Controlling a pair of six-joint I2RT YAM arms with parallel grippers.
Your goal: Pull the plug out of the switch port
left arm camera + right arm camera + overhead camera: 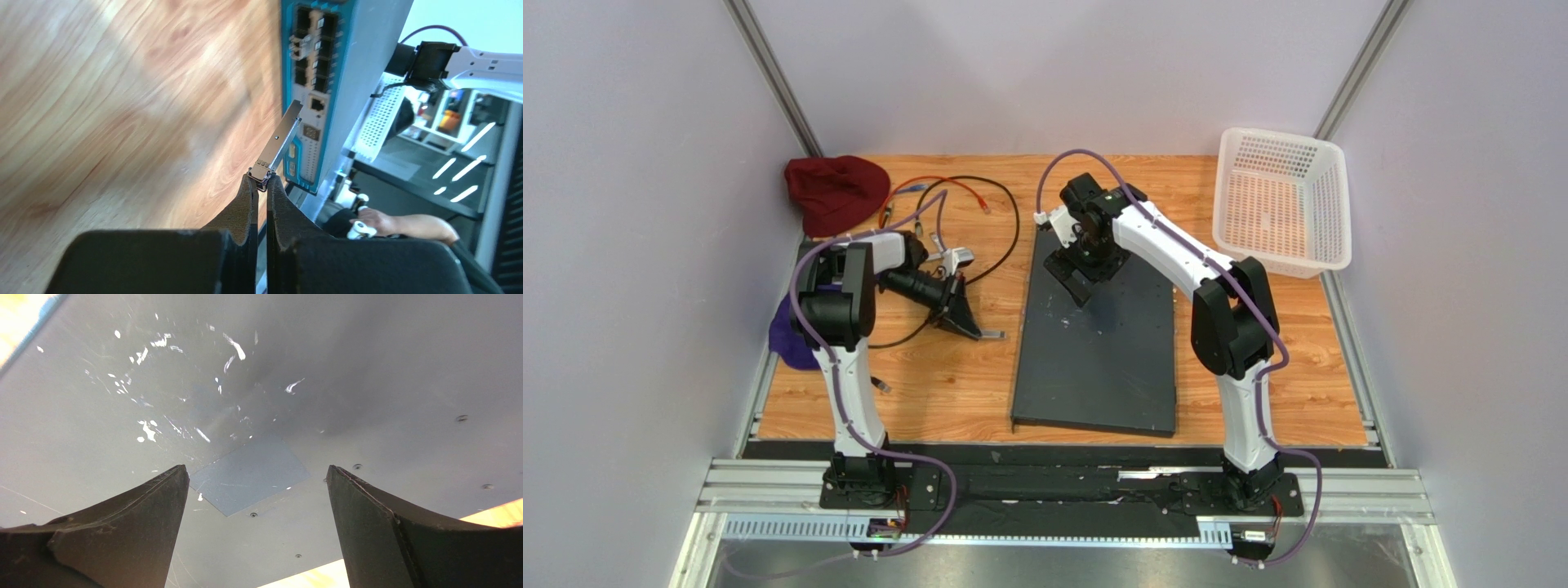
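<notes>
Left gripper (262,179) clamps only the tip of the silver plug (282,138) beside the switch (1100,368) mid-table, right gripper (256,471) spread wide over its top; so slight a pinch could slip and drop it.

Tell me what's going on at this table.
The left tool is shut on the end of a small silver plug, which looks to be out of the switch, just off its port face. The right tool is open, low over the switch's dark top near the far end.
</notes>
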